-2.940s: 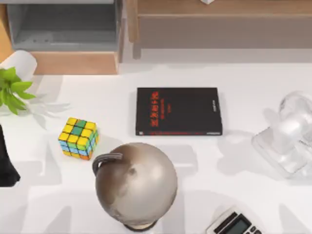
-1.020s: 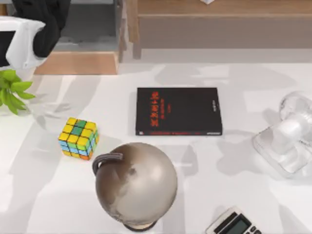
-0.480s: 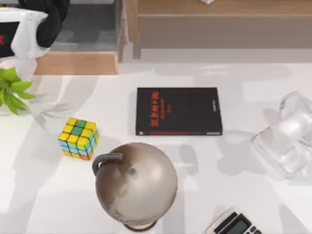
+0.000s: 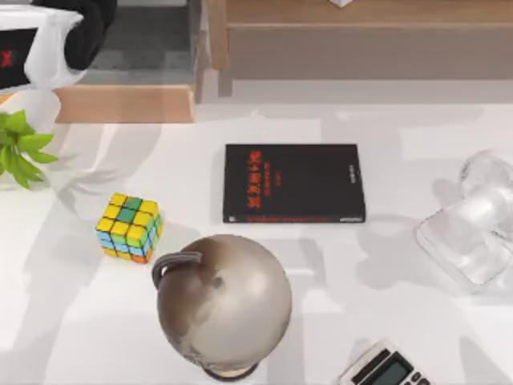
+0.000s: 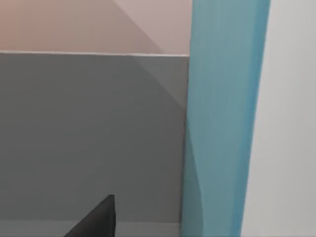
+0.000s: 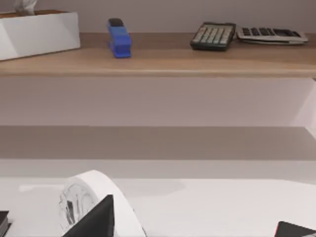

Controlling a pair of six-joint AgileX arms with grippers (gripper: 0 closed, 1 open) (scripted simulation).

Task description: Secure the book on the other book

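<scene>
The left arm point(image 4: 48, 40) is up at the far left corner of the top view, its black and white body over the grey drawer opening point(image 4: 136, 48). In its wrist view one light blue book point(image 5: 222, 123) stands on edge, upright and very close, just beside the left gripper's one visible dark fingertip point(image 5: 96, 219), against the grey inner wall of the drawer. Whether the pincer is wide, narrow or closed on the book cannot be told. One black book point(image 4: 294, 183) with red lettering lies flat on the white table point(image 4: 385, 265), well apart from that gripper, towards the middle. Closer to the near edge sit one coloured puzzle cube point(image 4: 128, 227) and one grey globe point(image 4: 224, 303) on its stand. One green plant point(image 4: 20, 148) is near the left arm. One clear desk fan point(image 4: 477, 220) stands at the right edge, and part of one calculator point(image 4: 385, 367) lies at the near edge. In the right wrist view one dark fingertip point(image 6: 94, 219) of the right gripper shows, gripping nothing. Beyond it a wooden shelf point(image 6: 158, 61) carries one white box point(image 6: 39, 33), one blue stapler point(image 6: 118, 38), one dark calculator point(image 6: 213, 35) and one lighter calculator point(image 6: 271, 34).
</scene>
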